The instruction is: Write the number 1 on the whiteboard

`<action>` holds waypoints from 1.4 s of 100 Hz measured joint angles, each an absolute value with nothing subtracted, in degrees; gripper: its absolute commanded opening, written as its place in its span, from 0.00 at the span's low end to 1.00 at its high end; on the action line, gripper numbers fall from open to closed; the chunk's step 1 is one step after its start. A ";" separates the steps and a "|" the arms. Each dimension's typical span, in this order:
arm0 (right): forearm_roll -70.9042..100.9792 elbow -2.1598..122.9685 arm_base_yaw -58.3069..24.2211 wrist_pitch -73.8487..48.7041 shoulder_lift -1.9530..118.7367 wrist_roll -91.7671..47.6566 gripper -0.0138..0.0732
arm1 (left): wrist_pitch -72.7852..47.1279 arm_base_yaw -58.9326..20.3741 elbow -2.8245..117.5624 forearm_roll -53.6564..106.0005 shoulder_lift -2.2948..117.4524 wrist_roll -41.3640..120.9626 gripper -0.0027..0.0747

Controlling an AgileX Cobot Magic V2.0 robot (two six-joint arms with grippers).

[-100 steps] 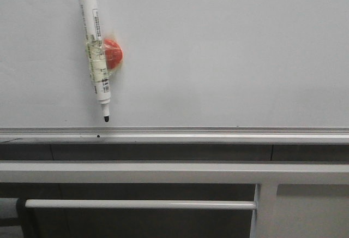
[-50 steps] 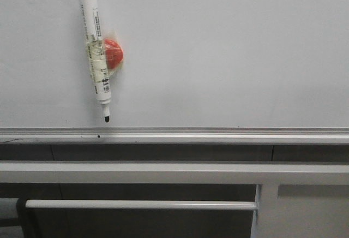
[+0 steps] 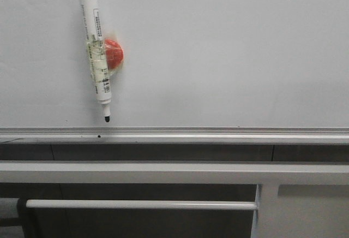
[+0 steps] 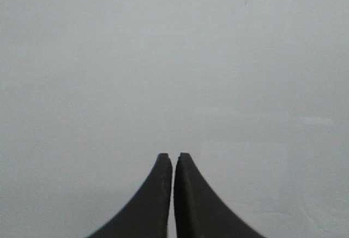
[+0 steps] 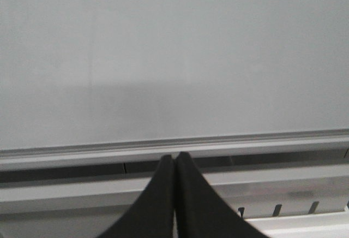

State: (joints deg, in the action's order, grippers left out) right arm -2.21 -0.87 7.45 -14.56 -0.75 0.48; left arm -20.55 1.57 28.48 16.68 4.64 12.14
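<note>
Marker (image 3: 94, 47) hangs on the whiteboard (image 3: 229, 52) at its left side, fixed to a red magnet (image 3: 113, 53), nearly upright, tip down above the rail (image 3: 218, 134). No stroke drawn yet. My left hand (image 4: 173, 157) and right hand (image 5: 174, 156) both closed, empty. Left arm likely nearer.

Not much of the robot shows here tbh. The left tool (image 4: 173, 161) is two matte black fingers (image 4: 158, 194), curved and tapering to blunt tips. The right tool (image 5: 174, 159) looks identical, plain black, no markings.
</note>
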 measured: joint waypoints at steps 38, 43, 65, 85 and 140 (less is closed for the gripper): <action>2.96 -0.87 7.45 -4.58 -0.75 3.96 0.09 | -21.36 -1.60 31.93 18.02 10.14 15.89 0.01; 7.99 -0.87 7.45 -0.95 -0.75 5.50 0.09 | -21.49 -1.85 31.93 18.14 10.94 15.98 0.01; 14.07 -0.87 7.45 9.13 -0.75 7.26 0.09 | -22.74 -2.49 31.06 20.54 11.75 17.04 0.10; 14.29 -0.87 7.45 4.53 -0.75 7.26 0.09 | -22.79 -4.19 25.63 31.77 11.75 23.98 0.47; 14.08 18.95 7.45 -30.86 5.67 3.07 0.09 | -25.51 -4.78 15.82 61.36 11.75 48.66 0.56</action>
State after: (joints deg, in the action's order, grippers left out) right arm 14.08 18.95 7.45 -30.86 5.67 3.07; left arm -25.51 -4.78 15.82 61.36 11.75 48.66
